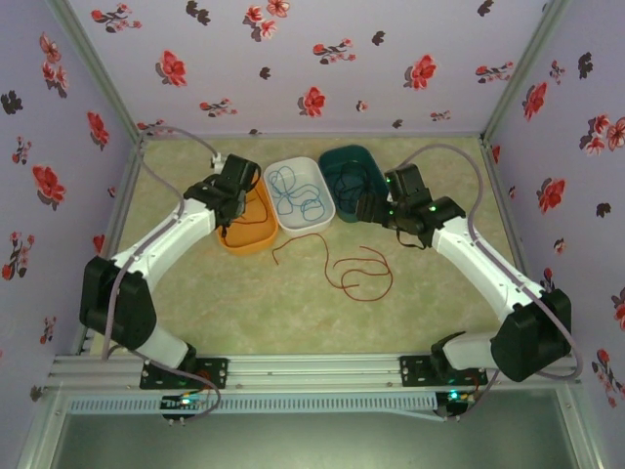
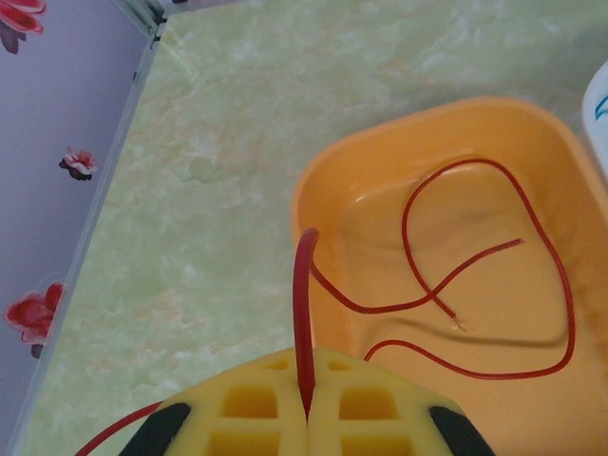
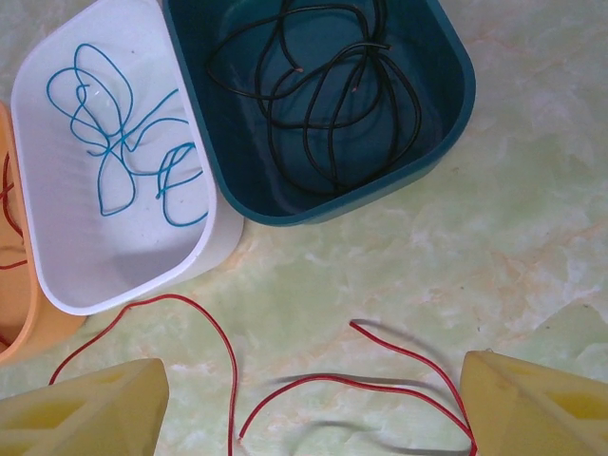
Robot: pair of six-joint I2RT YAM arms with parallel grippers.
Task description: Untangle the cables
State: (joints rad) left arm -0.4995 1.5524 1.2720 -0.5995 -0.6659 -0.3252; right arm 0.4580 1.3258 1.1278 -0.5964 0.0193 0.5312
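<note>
Over at the left of the desk (image 1: 449, 293), the left gripper (image 1: 229, 200) hung above the orange tray (image 2: 380, 161), its jaws clenched on the held red cable (image 2: 306, 285). That cable rose over the tray's rim to the yellow fingers (image 2: 247, 408), and the rest of it lay in slack loops on the tray floor. Just beside it to the right sat the white tray (image 3: 104, 275), with the blue cable (image 3: 123, 142) curled inside. Next along was the teal tray (image 3: 446, 85), pressed against the white one and holding the black cable (image 3: 323, 95) in a loose coil. On the near side of the trays the loose red cable (image 1: 361, 278) sprawled in open bends on the bare desk; I could not tell whether it joined the held one. The right gripper (image 3: 309, 380) hovered over it, just near of the teal tray, jaws released and spread wide with nothing gripped between them.
</note>
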